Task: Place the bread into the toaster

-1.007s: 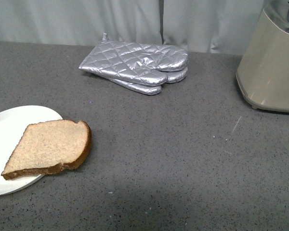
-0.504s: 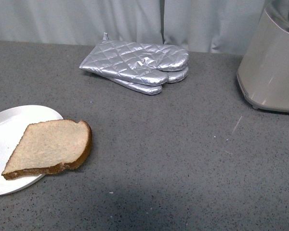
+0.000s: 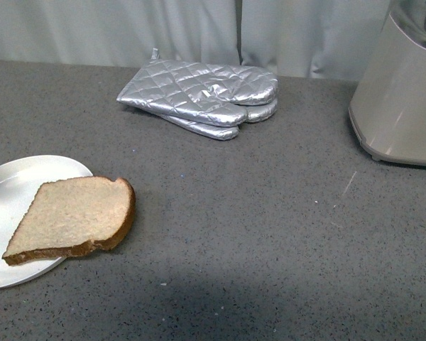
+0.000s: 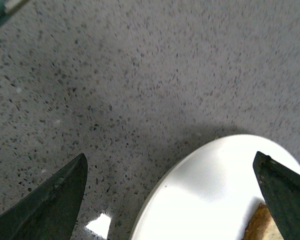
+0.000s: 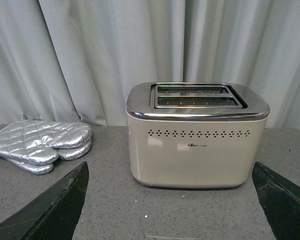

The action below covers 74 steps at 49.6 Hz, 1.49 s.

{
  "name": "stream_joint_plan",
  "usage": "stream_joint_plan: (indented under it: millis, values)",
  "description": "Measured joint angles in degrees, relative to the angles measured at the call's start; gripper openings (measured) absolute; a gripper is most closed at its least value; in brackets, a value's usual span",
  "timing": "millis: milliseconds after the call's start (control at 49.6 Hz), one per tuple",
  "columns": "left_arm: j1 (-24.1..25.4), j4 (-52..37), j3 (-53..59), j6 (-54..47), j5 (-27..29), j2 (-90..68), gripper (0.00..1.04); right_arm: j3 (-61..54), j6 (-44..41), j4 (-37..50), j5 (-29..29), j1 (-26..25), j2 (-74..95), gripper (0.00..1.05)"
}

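Nothing has moved since a second ago; the bread (image 3: 71,217) lies in the same place. It lies flat on the white plate (image 3: 14,177), at the near left of the desk (image 3: 270,234). Its long side runs left to right. Its round crust end sticks out over the plate's rim and points right, toward the toaster (image 3: 401,92) far off. Bare desk lies between them. The silver oven mitts (image 3: 202,96) sit at the back by the curtain. The left pincer (image 4: 170,159) is spread wide above the plate's rim, gripping nothing. The right pincer (image 5: 170,167) is spread wide too, facing the toaster's long side.
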<state>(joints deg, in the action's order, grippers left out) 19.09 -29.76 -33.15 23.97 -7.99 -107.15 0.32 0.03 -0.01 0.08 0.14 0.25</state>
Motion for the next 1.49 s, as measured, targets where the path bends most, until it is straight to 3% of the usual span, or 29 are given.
stream_joint_plan:
  millis: [403, 584, 786, 866, 1209, 1329, 1491]
  values:
    - [-1.05, 1.09, -1.66, -5.97, -1.49, -4.46, 0.98, 0.00, 0.00, 0.00, -0.02, 0.00, 0.00, 0.95]
    - [-3.08, 3.17, -1.16, -6.38, -7.85, -3.58, 0.98, 0.00, 0.00, 0.00, -0.02, 0.00, 0.00, 0.95]
    - [-5.18, 4.48, -0.44, -8.26, -10.43, -3.15, 0.97, 0.00, 0.00, 0.00, -0.02, 0.00, 0.00, 0.95]
    - [-5.75, 4.87, -0.28, -8.94, -10.40, -3.17, 0.86, 0.00, 0.00, 0.00, 0.00, 0.00, 0.00, 0.95]
    - [-7.89, 6.58, 0.79, -12.33, -9.38, -3.93, 0.22, -0.02, 0.00, 0.00, -0.02, 0.00, 0.00, 0.95]
    - [-8.00, 7.10, 0.98, -12.37, -9.35, -3.93, 0.04, 0.00, 0.00, 0.00, 0.00, 0.00, 0.00, 0.95]
    - [-8.81, 7.76, 1.44, -11.28, -9.86, -3.02, 0.04, 0.00, 0.00, 0.00, 0.00, 0.00, 0.00, 0.95]
